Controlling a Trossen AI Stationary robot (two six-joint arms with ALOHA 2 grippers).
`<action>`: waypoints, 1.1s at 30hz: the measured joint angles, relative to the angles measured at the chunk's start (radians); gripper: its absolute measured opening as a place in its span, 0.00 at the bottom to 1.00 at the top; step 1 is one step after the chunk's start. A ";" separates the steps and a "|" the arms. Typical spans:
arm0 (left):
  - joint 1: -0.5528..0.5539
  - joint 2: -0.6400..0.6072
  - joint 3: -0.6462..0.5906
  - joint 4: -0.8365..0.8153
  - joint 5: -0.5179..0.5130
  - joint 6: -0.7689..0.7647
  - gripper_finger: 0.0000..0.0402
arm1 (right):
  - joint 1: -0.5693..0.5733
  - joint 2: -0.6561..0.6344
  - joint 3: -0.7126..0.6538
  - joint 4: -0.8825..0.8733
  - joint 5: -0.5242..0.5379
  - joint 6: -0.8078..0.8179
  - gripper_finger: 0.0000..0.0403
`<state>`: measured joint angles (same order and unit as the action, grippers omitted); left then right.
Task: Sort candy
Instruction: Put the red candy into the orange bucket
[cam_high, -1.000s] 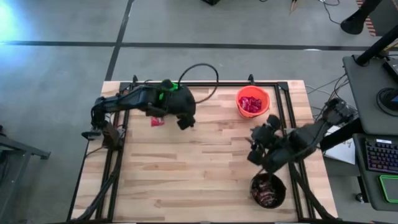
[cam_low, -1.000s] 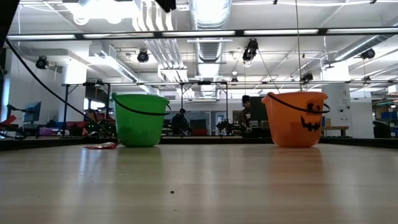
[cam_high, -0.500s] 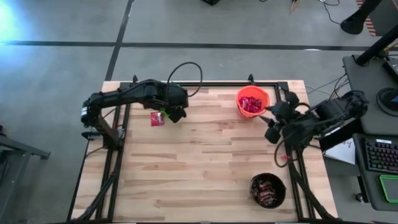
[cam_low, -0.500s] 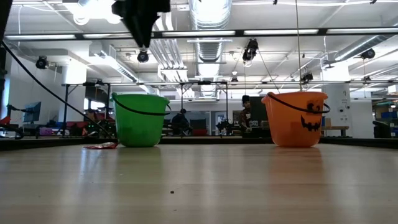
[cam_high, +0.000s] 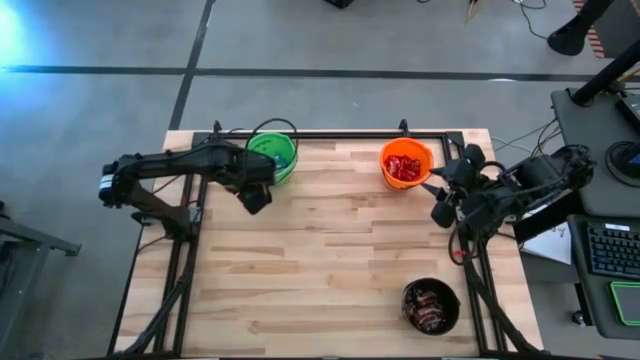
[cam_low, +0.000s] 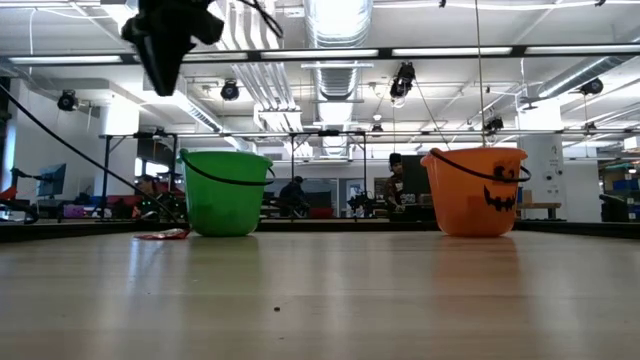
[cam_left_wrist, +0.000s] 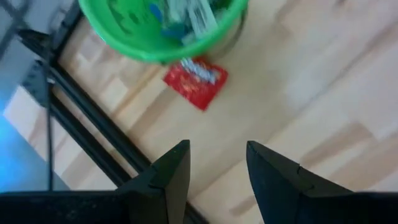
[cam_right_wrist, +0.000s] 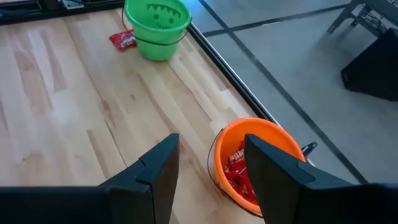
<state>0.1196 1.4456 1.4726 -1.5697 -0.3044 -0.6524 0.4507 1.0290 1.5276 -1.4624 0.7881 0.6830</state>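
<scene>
One red candy packet lies flat on the wood beside the green bucket, on its near left side; it also shows in the right wrist view as a red packet. My left gripper hangs open above the table just near of this packet, pointing steeply down, nothing between its fingers; in the high view the left gripper covers the packet. My right gripper waits open and empty beside the orange bucket, raised over the table's right edge. Blue-and-white candy lies in the green bucket.
The orange bucket holds red packets. A black bucket with dark brown bars stands at the near right. A black frame rail runs along the table's left edge, close to the packet. The middle of the table is bare wood.
My left gripper has swung from over the green bucket toward the table's left edge and come down, tipping steeper; the bucket now shows. My right gripper has gone from near the black bucket toward the far right, up beside the orange bucket, then stayed. Both remain open.
</scene>
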 joint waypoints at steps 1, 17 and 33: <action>0.000 -0.017 -0.023 0.005 0.019 0.014 0.35 | 0.000 0.001 0.000 0.000 0.000 0.000 0.42; 0.018 -0.264 -0.446 0.314 0.086 0.082 0.35 | 0.000 0.021 0.000 0.002 -0.011 0.025 0.42; 0.106 -0.401 -0.761 0.598 0.063 0.042 0.35 | 0.000 0.022 0.000 0.002 -0.037 0.079 0.42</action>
<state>0.2253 1.0450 0.7114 -0.9715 -0.2416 -0.6101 0.4507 1.0512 1.5276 -1.4601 0.7509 0.7616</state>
